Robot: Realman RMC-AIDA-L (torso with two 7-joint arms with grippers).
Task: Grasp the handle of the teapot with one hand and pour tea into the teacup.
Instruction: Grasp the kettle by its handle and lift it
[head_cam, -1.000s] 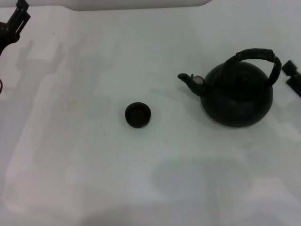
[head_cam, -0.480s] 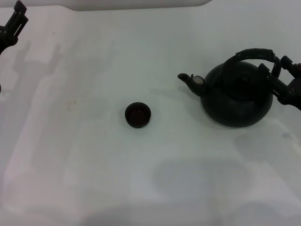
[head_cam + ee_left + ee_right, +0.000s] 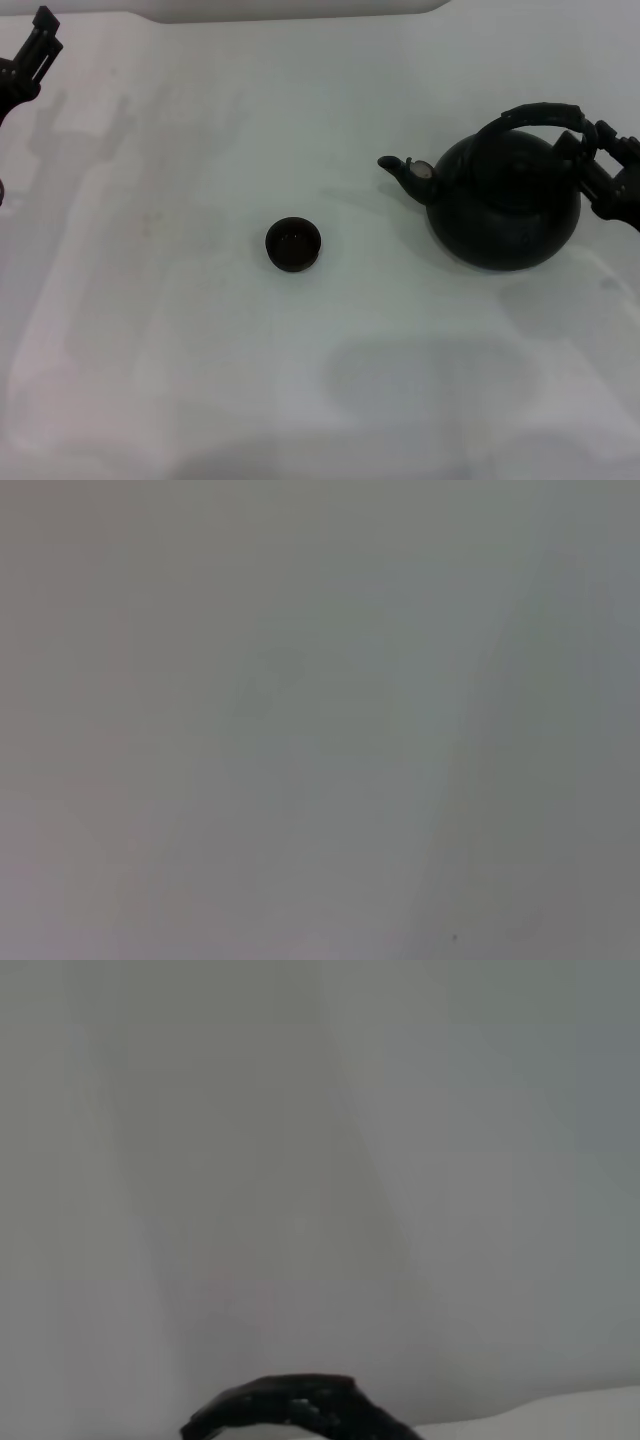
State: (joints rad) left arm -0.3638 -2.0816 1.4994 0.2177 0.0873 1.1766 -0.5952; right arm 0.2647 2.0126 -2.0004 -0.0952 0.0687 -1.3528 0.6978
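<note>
Head view: teapot point(image 3: 505, 205) and teacup point(image 3: 293, 244) on white table point(image 3: 200, 350)

Teapot point(image 3: 505, 205): matte black all over, no pattern; pale grey-silver spot at spout base. Handle point(image 3: 545, 113): black w/ ribbed, wrapped texture. Teacup point(image 3: 293, 244): dark brown-black, inside slightly reddish-brown. Table point(image 3: 200, 350): plain white, faint grey shadows, no pattern. Both end effectors, left point(image 3: 30, 55) & right point(image 3: 610, 170): black. Right wrist view: black handle point(image 3: 290, 1410) vs. pale grey-white bkgd.
</note>
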